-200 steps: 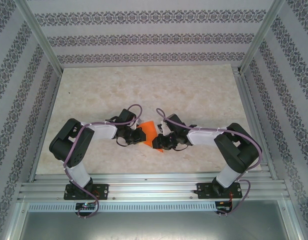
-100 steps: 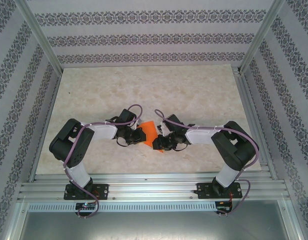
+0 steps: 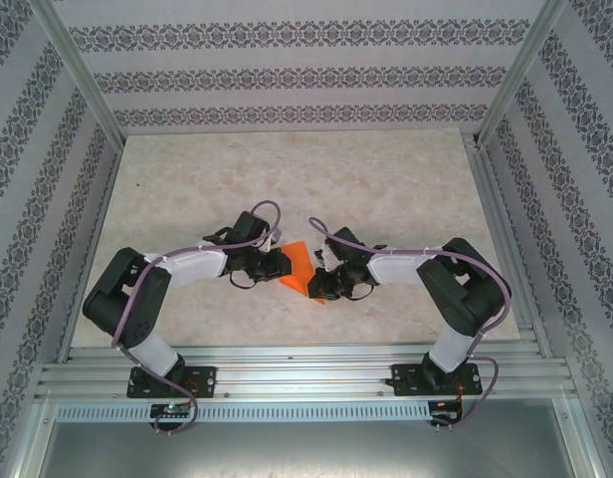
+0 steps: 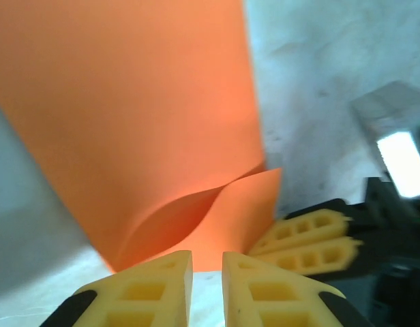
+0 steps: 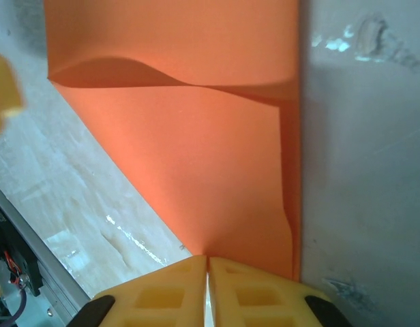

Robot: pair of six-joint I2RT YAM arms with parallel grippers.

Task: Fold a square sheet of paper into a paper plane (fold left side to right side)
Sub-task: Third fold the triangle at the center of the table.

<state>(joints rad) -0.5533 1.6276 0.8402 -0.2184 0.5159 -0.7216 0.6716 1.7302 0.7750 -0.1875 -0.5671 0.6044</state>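
The square sheet of paper [image 3: 299, 261] is bright orange and lies folded over on the table between my two grippers. In the left wrist view the paper [image 4: 142, 122] has a loose curled flap, and its near edge ends just ahead of my left gripper [image 4: 207, 262]. That gripper is slightly open, with bare table showing between its yellow fingers. In the top view the left gripper [image 3: 280, 265] sits at the paper's left edge. My right gripper [image 5: 208, 260] is shut on the near corner of the paper [image 5: 196, 150]. Its fingers [image 4: 309, 238] press at the paper's right side.
The pale marbled table [image 3: 287, 169] stretches away behind the paper. Patterned walls and metal posts [image 3: 83, 75] close in the sides and back. Aluminium rails [image 3: 306, 373] run along the near edge by the arm bases.
The left jaws have parted a little and the left arm's elbow has swung outward to the left. The right jaws have closed onto the paper's corner.
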